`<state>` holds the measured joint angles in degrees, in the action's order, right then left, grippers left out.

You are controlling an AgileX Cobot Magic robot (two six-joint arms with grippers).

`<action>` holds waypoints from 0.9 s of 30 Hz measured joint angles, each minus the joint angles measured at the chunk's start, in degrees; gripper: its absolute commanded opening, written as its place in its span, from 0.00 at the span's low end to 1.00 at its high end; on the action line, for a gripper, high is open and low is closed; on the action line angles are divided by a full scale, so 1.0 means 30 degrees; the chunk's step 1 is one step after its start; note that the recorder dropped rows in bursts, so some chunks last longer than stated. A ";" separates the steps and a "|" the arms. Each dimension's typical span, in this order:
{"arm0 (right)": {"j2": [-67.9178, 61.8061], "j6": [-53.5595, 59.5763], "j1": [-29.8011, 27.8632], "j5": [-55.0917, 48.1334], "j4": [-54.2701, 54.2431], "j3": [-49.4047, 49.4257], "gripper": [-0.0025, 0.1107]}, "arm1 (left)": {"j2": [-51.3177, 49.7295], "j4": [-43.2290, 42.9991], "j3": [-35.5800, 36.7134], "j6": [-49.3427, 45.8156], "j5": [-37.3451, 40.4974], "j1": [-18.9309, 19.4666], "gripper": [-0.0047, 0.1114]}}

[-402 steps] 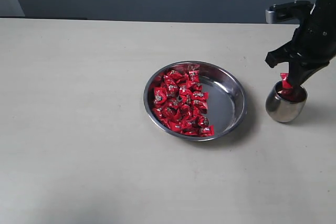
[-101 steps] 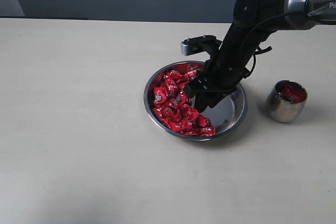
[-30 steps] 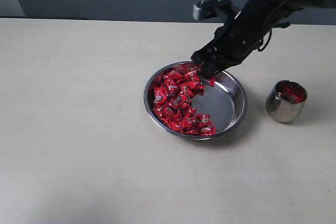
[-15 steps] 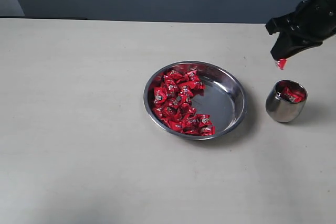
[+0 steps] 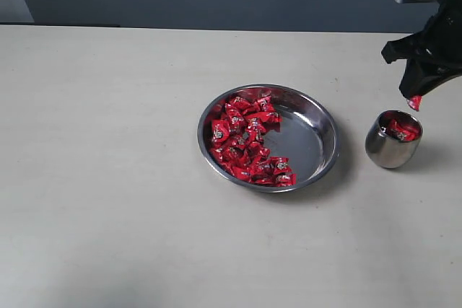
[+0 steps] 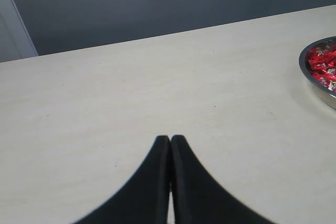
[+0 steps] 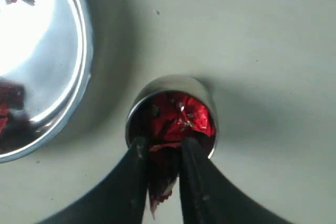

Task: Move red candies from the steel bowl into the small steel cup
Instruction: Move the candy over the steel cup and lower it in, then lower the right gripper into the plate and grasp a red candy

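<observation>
The steel bowl [image 5: 316, 141] sits mid-table with a heap of red candies [image 5: 245, 139] filling its left half. To its right stands the small steel cup [image 5: 392, 148], with red candies [image 5: 398, 129] inside. My right gripper [image 5: 414, 100] hangs just above the cup's rim, shut on one red candy [image 7: 161, 177] whose wrapper end sticks out between the fingers. Seen from the right wrist, the cup [image 7: 170, 85] lies straight below the jaws and part of the bowl [image 7: 79, 61] shows beside it. My left gripper [image 6: 170, 139] is shut and empty over bare table, with the bowl's rim [image 6: 304, 69] at the view's edge.
The table [image 5: 108, 178] is pale and flat, ending at a dark wall behind. The right arm's black links [image 5: 433, 41] rise above the cup at the exterior view's right edge.
My right gripper has lifted one candy out of the bowl, carried it right and come down over the cup. The left gripper has not moved.
</observation>
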<state>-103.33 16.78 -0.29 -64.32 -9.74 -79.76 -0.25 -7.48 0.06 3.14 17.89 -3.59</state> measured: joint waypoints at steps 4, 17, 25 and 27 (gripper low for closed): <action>-0.0524 -0.0381 0.0000 0.0000 0.0349 0.0000 0.02 | 0.0000 0.0000 0.0000 0.0000 0.0000 0.0000 0.04; -0.0754 -0.0454 0.0000 0.0274 0.0390 0.0000 0.30 | 0.0000 0.0000 0.0000 0.0000 0.0000 0.0000 0.04; -0.0754 -0.0399 0.0000 0.0345 -0.0247 0.0000 0.30 | 0.0000 0.0000 0.0000 0.0000 0.0000 0.0000 0.04; -0.0754 0.0303 0.0000 0.0345 -0.1866 0.0000 0.30 | 0.0000 0.0000 0.0000 0.0000 0.0000 0.0000 0.04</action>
<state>-105.59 17.69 -0.29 -63.29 -15.34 -79.76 -0.25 -7.48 0.06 3.14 17.89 -3.59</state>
